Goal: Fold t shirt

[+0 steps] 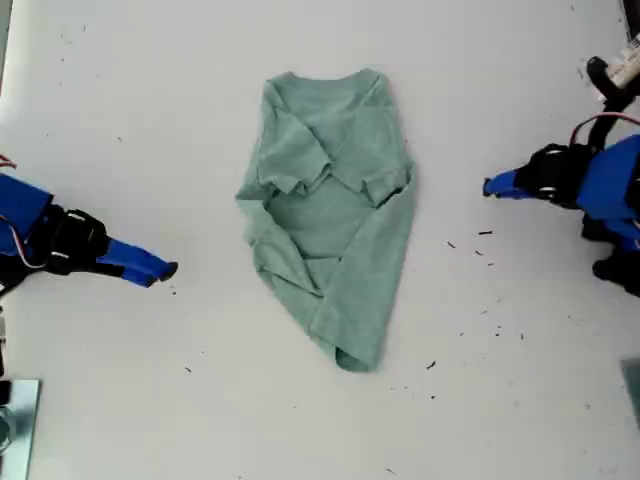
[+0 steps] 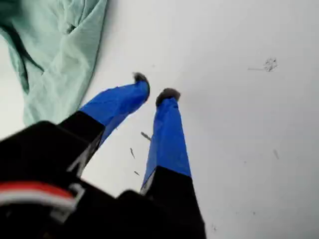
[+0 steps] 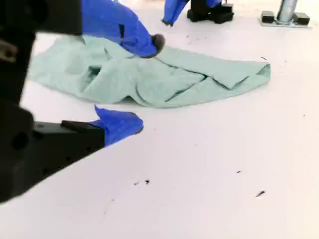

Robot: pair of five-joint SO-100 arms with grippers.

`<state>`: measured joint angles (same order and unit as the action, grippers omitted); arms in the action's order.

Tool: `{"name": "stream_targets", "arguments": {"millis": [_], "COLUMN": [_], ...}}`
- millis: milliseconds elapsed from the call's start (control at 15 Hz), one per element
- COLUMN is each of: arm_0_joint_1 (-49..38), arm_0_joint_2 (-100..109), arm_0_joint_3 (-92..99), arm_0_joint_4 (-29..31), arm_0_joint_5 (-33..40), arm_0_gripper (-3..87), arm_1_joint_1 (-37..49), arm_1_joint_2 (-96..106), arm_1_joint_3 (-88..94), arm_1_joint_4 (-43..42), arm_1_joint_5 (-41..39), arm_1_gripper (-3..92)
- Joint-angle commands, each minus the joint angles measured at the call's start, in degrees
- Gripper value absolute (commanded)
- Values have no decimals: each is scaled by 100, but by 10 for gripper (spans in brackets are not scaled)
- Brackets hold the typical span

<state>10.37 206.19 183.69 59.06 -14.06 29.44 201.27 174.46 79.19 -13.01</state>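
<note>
T shirt (image 1: 328, 215) part-folded, centre of table (image 1: 120, 400). My first gripper (image 2: 153, 94) slightly open, empty. My second gripper (image 3: 142, 84) wide open, empty, near shirt.

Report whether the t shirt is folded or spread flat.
Partly folded: the t shirt has both sleeves and sides turned inward, tapering to a rumpled point; not a finished fold.

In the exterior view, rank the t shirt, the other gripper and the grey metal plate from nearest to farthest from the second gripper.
From my second gripper, at the exterior view's left:
1. The t shirt, mid-table, nearest.
2. The grey metal plate, in the exterior view's lower left corner.
3. My first gripper, beyond the shirt at the exterior view's right, farthest.
</note>
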Motion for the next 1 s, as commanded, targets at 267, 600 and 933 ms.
{"name": "stream_targets", "arguments": {"millis": [267,600,933], "arm_0_joint_1": [-404,439,571], "arm_0_joint_2": [-765,-7339,-10134], "arm_0_joint_3": [-1099,-7945,-11285], "arm_0_joint_4": [-1037,1116,1942], "arm_0_joint_5": [-193,-1160,264], "arm_0_gripper": [-2,-2,203], "arm_1_joint_1": [-2074,-3366,-3709], "arm_1_joint_2": [-879,-6363,-8596], "arm_1_joint_3": [-1494,-6970,-9712], "arm_1_joint_4": [-729,396,1248], "arm_1_joint_5": [281,721,492], "arm_1_gripper": [25,1,307]}}
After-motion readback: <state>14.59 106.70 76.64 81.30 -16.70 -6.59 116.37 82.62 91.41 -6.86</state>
